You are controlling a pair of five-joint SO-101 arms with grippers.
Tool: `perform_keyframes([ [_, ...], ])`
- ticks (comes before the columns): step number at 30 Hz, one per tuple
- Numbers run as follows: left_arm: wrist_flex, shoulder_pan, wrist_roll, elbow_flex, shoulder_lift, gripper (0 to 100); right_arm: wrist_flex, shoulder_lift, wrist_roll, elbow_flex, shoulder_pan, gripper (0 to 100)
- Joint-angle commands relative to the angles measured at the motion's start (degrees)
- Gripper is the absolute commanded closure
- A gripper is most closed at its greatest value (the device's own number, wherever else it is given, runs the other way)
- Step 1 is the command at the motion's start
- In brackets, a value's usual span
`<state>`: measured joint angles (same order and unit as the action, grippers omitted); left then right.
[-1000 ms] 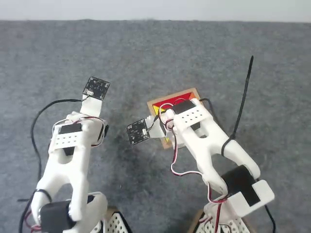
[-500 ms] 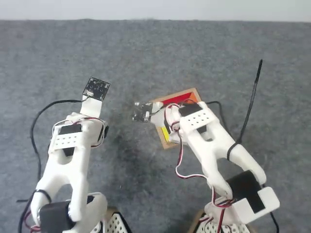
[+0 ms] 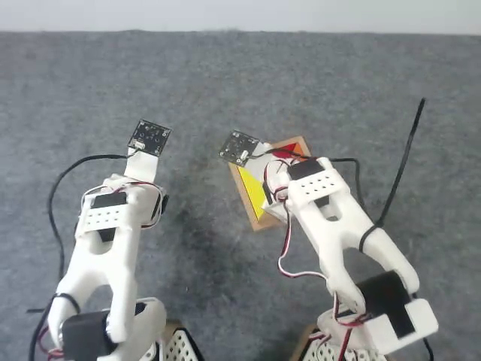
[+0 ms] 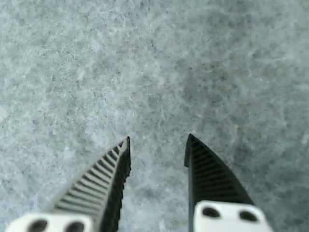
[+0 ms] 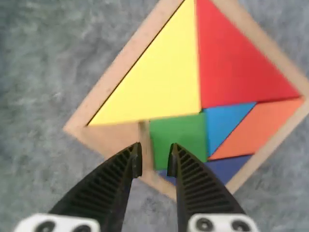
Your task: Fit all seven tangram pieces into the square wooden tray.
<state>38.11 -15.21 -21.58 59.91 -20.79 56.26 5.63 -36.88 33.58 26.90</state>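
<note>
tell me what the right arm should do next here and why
Probably lift the right gripper away to fetch another piece: it is nearly closed and holds nothing, and in the wooden tray a wood-coloured patch beside the green square looks unfilled.

The square wooden tray (image 5: 120, 72) lies flat on the grey desk (image 3: 225, 75). Inside it, a large yellow triangle (image 5: 159, 82) and a large red triangle (image 5: 236, 58) meet edge to edge. A green square (image 5: 178, 137), small blue triangle (image 5: 224, 125), orange piece (image 5: 260, 125) and dark blue piece (image 5: 227, 166) sit beside them. A narrow bare strip borders the green square.
</note>
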Motion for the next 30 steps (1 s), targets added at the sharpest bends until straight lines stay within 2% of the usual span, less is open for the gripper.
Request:
perform_keyframes([
  [1, -1.0, -0.5, -0.7, -0.5, -1.1, 82, 4.0, 4.8, 1.4, -0.7, 1.3, 93.2],
  [5, -1.0, -0.5, -0.7, -0.4, -1.1, 82, 2.9, 4.5, 6.9, -0.2, 1.5, 93.7],
  [15, -1.0, -0.5, -0.7, -0.4, -1.1, 82, -6.7, -5.5, 7.2, 2.0, 0.7, 93.7],
  [21, -1.0, -0.5, -0.7, -0.4, -1.1, 82, -4.9, 1.5, 7.2, 2.6, -0.8, 93.5],
  [27, -1.0, -0.5, -0.7, -0.4, -1.1, 82, -0.4, 14.6, 7.4, 2.5, -0.9, 93.5],
  [30, -1.0, -0.5, -0.7, -0.4, -1.1, 82, -0.5, 20.2, 7.6, 2.7, -3.6, 93.5],
])
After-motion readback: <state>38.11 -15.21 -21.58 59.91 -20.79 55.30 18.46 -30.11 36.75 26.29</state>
